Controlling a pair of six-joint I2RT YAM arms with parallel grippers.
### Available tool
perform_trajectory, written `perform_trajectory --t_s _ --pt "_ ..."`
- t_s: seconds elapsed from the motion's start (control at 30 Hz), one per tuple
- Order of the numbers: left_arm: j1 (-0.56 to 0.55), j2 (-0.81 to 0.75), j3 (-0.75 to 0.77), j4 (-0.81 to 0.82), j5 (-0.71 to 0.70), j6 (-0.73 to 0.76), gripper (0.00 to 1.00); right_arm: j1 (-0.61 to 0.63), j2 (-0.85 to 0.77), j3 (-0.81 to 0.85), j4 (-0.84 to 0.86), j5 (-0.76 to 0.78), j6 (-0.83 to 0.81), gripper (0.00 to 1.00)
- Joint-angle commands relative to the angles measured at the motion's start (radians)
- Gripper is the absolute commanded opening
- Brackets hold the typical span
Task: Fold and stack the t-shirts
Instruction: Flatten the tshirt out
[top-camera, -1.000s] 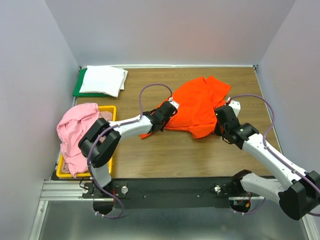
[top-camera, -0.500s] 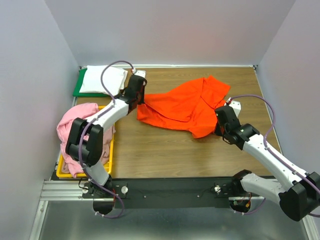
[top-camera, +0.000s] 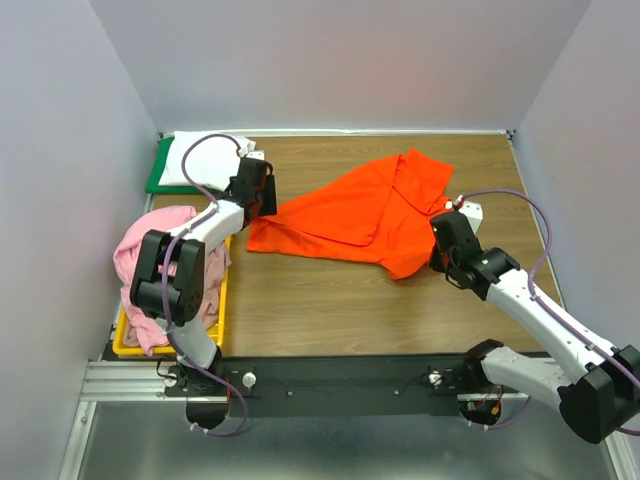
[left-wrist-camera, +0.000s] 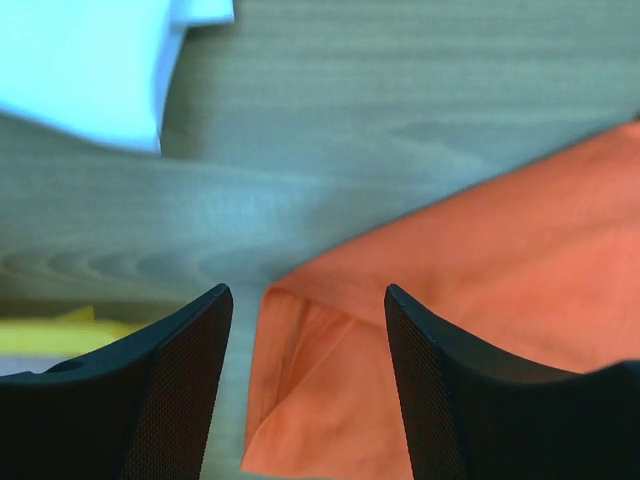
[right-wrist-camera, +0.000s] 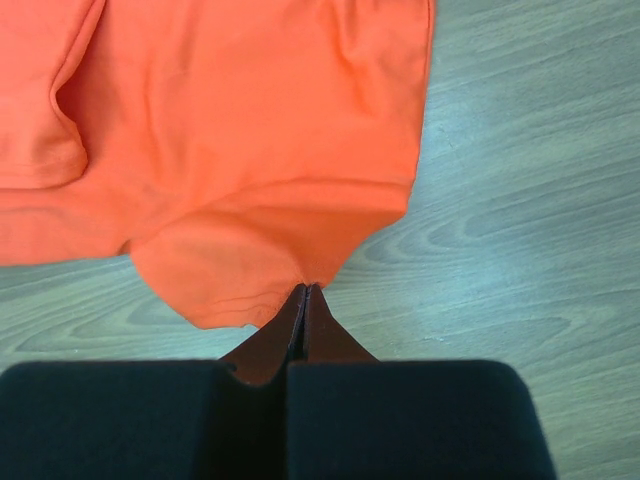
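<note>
That orange t-shirt (top-camera: 360, 215) looks light and floppy, so grab corners; right jaws pinch its 4 o'clock hem, left jaws gape empty at 9.

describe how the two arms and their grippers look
The left arm and right arm both have white links with bulky black joints, and a thin lavender cable loops along each. The left gripper and right gripper have black tapered fingers; the left's show a fine mesh texture.

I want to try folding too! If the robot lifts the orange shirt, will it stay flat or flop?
Probably flops: the orange shirt lies wrinkled, edges folded over. Likely light; the right tool pinches just its hem.
</note>
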Motion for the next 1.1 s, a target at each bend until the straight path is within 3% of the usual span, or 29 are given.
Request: perform_trajectory --t_s 0.0,0.13,0.57,1.07 --pt "-0.015 -0.093 -0.088 0.000 -0.030 -0.037 0.69 -0.010 -0.003 -0.009 -0.005 -0.003 -0.002 0.00" --pt "-0.024 -0.118 -0.175 -0.015 -0.030 -0.070 0.55 -0.008 -0.004 -0.010 -0.005 -0.006 -0.004 0.00" --pt "-0.071 -0.236 -0.291 -0.115 -0.112 -0.143 0.53 -0.063 0.071 0.059 0.000 0.098 -0.059 0.00" --pt "-0.082 -0.146 -0.311 -0.101 -0.029 -0.145 0.36 -0.112 0.063 0.062 0.003 0.112 -0.068 0.00"
